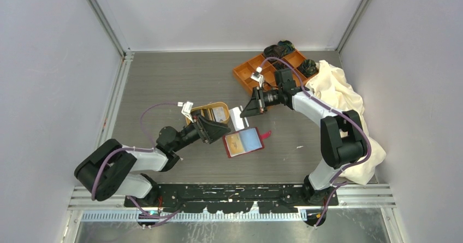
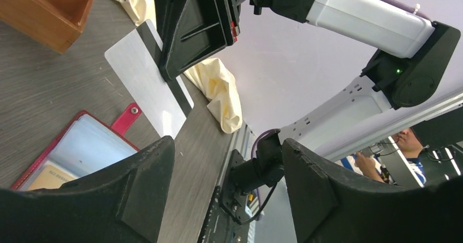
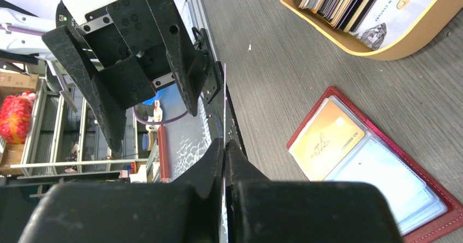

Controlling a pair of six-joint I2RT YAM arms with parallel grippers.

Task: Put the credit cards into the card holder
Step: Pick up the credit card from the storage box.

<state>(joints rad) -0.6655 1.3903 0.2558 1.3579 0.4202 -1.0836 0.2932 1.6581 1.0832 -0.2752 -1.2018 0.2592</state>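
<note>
On the table [image 1: 164, 79] seen from above, the card holder [image 1: 244, 142] lay open between both arms. From the left wrist, the left gripper [image 2: 226, 166] stood wide and empty, facing a grey card [image 2: 141, 87]. From the right wrist, the right gripper [image 3: 225, 147] pinched that card edge-on. 1 gold card [image 3: 325, 144] sat slotted in the holder, and more cards lay in the dish [image 3: 333, 42].
</note>
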